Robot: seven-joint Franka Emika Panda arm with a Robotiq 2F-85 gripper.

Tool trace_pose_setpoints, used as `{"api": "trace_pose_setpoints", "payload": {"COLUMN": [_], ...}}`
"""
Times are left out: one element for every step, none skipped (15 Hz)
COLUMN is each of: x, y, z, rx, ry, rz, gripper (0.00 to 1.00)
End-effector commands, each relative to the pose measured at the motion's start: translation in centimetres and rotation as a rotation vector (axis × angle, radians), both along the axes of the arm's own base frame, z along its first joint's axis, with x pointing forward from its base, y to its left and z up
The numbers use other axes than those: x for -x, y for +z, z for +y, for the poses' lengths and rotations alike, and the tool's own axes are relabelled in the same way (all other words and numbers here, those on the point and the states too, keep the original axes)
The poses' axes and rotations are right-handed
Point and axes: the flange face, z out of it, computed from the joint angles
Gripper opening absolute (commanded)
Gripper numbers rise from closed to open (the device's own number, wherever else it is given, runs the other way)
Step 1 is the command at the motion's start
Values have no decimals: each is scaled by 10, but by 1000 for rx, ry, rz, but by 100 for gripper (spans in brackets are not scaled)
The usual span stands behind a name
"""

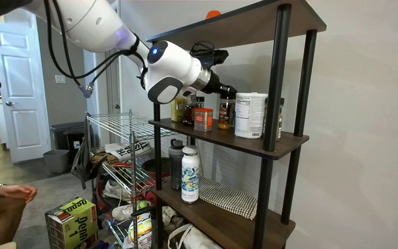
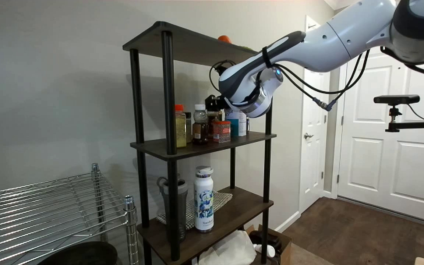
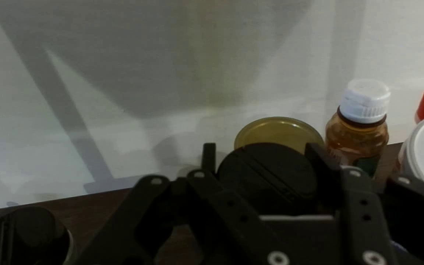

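Black gripper (image 3: pixel 264 159), low in the wrist view, is closed on the black lid (image 3: pixel 271 176) of a jar (image 1: pixel 225 112).
The jar stands upright on a brown shelf (image 1: pixel 294 139), right of center in an exterior view, a red-topped box (image 1: pixel 203 120) to its left, a white canister (image 1: pixel 251 116) to its right. At right in the wrist view is a white-capped bottle (image 3: pixel 359 121).

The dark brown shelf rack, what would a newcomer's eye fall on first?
Probably the bulky white robot arm, stretched across the upper left of an exterior view. Next comes its black pincer, closed around the round black lid of a see-through jar on the dark brown second-highest shelf. On the shelf beneath, a white cylindrical bottle with colourful artwork stands out.
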Motion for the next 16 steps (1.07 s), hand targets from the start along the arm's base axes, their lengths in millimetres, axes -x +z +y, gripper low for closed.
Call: {"api": "trace_pose_setpoints", "payload": {"x": [18,20,23,25,28,30,33,36,38,40,42,43,45,46,47,48], "y": [17,21,26,30,35,40,44,48,51,51,47,44,41,40,40,41], "z": [4,4,4,4,5,5,5,5,5,5,4,4,4,4,5,5], "rx": [10,18,25,29,34,39,43,47,47,46,46,47,47,49,50,49], "ry": [-21,-21,-24,-26,-30,-32,-35,-39,-44,-48,-50,-53,-54,-55,-56,-57], "rz": [-15,-21,-27,-33,-42,-49,-55,-61,-65,-62,-54,-47,-41,-38,-37,-38], "gripper": [36,36,36,36,36,36,36,36,36,36,36,36,36,36,36,36]}}
